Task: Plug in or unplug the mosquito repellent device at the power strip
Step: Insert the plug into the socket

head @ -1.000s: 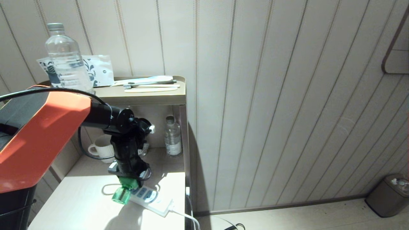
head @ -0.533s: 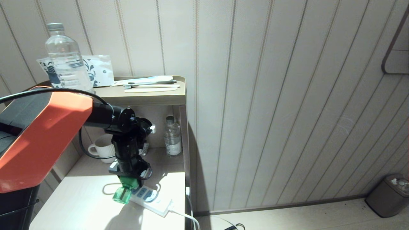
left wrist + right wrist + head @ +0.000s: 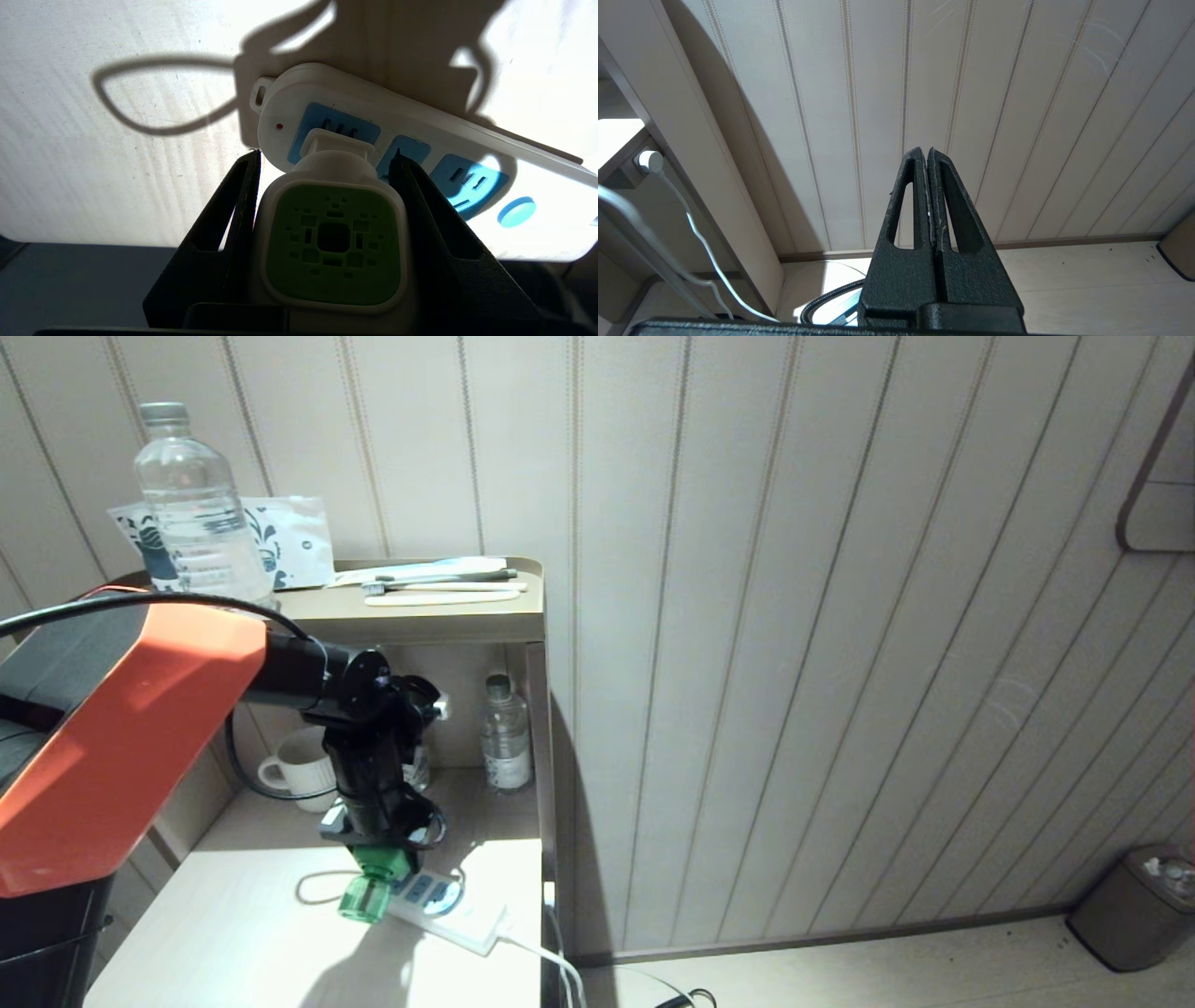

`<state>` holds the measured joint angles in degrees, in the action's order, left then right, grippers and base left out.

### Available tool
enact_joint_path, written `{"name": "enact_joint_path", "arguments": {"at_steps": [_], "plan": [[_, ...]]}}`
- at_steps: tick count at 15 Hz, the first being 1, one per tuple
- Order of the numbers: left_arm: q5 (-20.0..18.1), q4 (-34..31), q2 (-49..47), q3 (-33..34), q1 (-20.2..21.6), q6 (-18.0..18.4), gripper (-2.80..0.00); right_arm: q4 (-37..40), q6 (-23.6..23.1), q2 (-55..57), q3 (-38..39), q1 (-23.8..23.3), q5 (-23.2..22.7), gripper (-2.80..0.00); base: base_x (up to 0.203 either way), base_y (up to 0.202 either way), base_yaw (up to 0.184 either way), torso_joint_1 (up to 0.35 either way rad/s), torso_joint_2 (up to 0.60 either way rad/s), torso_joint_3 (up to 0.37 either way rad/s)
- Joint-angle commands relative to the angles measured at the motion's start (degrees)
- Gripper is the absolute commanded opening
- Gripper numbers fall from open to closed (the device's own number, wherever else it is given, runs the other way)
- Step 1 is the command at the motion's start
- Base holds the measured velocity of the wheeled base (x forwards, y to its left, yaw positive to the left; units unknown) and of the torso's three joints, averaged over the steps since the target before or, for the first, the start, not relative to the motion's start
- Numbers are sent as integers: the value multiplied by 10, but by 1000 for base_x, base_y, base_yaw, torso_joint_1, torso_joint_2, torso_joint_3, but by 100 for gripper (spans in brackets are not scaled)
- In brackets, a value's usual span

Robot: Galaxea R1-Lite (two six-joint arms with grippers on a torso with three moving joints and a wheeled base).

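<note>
My left gripper (image 3: 378,849) reaches down over the lower shelf and is shut on the mosquito repellent device (image 3: 372,887). Its green bottle points towards the front edge. In the left wrist view the black fingers (image 3: 233,200) clamp both sides of the device's white-and-green cap (image 3: 334,242). Its white plug end meets the first blue socket of the power strip (image 3: 420,135), at the end with the red dot. The prongs are hidden. The strip (image 3: 448,907) lies slantwise on the shelf. My right gripper (image 3: 927,151) is shut and empty, facing the panelled wall, outside the head view.
A mug (image 3: 297,770) and a small water bottle (image 3: 505,737) stand at the back of the lower shelf. The top shelf holds a large water bottle (image 3: 191,513), sachets (image 3: 285,541) and toothbrushes (image 3: 443,586). The strip's white cord (image 3: 551,966) drops over the shelf's right edge. A bin (image 3: 1134,905) stands on the floor at far right.
My left gripper has shifted slightly right and towards the strip with the device, which now hangs more upright. The right arm has not moved.
</note>
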<state>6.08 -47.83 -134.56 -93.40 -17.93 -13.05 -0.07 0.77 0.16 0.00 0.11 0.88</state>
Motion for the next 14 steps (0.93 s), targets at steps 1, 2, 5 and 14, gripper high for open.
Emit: {"name": "enact_joint_path", "arguments": {"at_steps": [1,2,5,14], "plan": [[-4,12,-6,6,0,-17,-280,0,0,0,0,0,0,-280,0,0,0,0,0,0],[-5,15,-6,15,0,-17,-280,0,0,0,0,0,0,-280,0,0,0,0,0,0],[-6,17,-5,17,0,-17,-280,0,0,0,0,0,0,-280,0,0,0,0,0,0],[-7,7,-2,19,7,-11,-280,0,0,0,0,0,0,-280,0,0,0,0,0,0]]}}
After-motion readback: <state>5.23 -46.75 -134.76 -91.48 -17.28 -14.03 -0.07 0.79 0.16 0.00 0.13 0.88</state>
